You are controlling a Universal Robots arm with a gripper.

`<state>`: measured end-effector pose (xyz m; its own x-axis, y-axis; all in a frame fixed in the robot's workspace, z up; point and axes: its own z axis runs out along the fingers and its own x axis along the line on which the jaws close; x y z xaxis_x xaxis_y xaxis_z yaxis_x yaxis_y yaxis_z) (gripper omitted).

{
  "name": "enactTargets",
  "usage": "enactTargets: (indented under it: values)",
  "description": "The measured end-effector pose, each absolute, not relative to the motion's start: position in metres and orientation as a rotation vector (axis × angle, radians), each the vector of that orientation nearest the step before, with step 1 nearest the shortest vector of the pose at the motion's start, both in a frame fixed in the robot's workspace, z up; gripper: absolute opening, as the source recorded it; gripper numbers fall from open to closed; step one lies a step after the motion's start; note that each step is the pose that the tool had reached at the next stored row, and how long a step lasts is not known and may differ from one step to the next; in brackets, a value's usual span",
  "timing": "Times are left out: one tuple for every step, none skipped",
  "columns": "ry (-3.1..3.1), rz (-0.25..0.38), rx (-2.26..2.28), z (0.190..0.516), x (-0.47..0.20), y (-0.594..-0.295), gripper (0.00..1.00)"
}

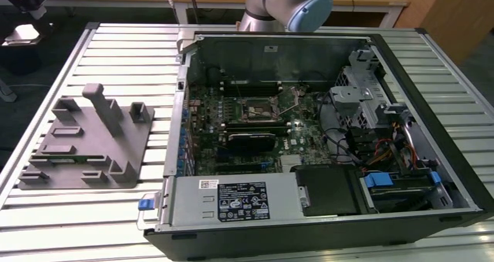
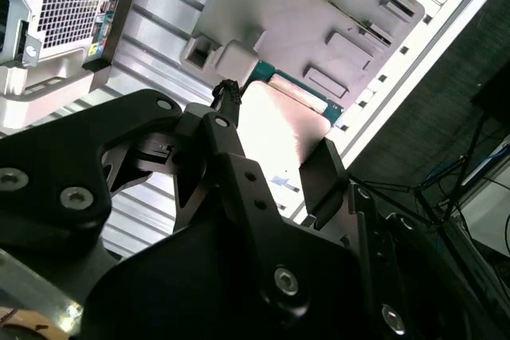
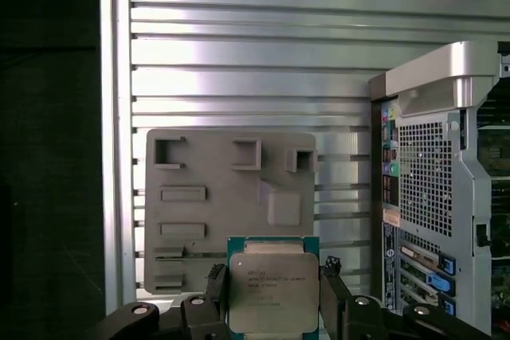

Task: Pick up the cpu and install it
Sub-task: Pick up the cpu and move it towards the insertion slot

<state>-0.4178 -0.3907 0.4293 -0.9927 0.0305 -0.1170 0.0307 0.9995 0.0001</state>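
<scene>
The cpu point(image 3: 273, 296), a flat square chip with a silver metal top and a green rim, sits between the two black fingers of my gripper point(image 3: 273, 276), which is shut on its opposite edges. It hangs well above the grey fixture tray point(image 3: 207, 220). In the second wrist view the cpu point(image 2: 279, 129) looks pale and glary with a green edge, held in the gripper point(image 2: 275, 137). The open computer case point(image 1: 432, 175) lies on the table, and its motherboard socket point(image 1: 257, 107) sits in the middle of the board with its frame raised.
The grey fixture tray point(image 1: 85, 140) with raised posts and slots rests on the slatted metal table point(image 1: 115, 48) at the exterior view's left of the case. The arm's base point(image 1: 286, 7) stands behind the case. Drive cages and cables point(image 1: 378, 129) fill the case's right side.
</scene>
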Motion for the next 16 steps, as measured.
enactTargets:
  values:
    - [3.024,-0.003,0.046,0.429,-0.416,-0.391,0.55]
    - [3.024,-0.003,0.047,0.429,-0.415,-0.391,0.55]
    - [3.024,-0.003,0.047,0.429,-0.414,-0.390,0.55]
    - [3.024,-0.003,0.046,0.429,-0.412,-0.390,0.55]
    - [3.024,-0.003,0.046,0.429,-0.411,-0.390,0.55]
    - [3.024,-0.003,0.047,0.429,-0.410,-0.390,0.55]
    - [3.024,-0.003,0.046,0.429,-0.408,-0.390,0.55]
    - [3.024,-0.003,0.046,0.429,-0.407,-0.390,0.55]
    - [3.024,-0.003,0.046,0.429,-0.405,-0.390,0.55]
    - [3.024,-0.003,0.046,0.429,-0.403,-0.390,0.55]
    - [3.024,-0.003,0.046,0.429,-0.402,-0.390,0.55]
    - [3.024,-0.004,0.046,0.429,-0.401,-0.390,0.55]
    - [3.024,-0.004,0.046,0.429,-0.399,-0.390,0.55]
    - [3.024,-0.004,0.047,0.429,-0.398,-0.390,0.55]
    - [3.024,-0.004,0.046,0.429,-0.396,-0.390,0.55]
    - [3.024,-0.005,0.046,0.429,-0.395,-0.390,0.55]
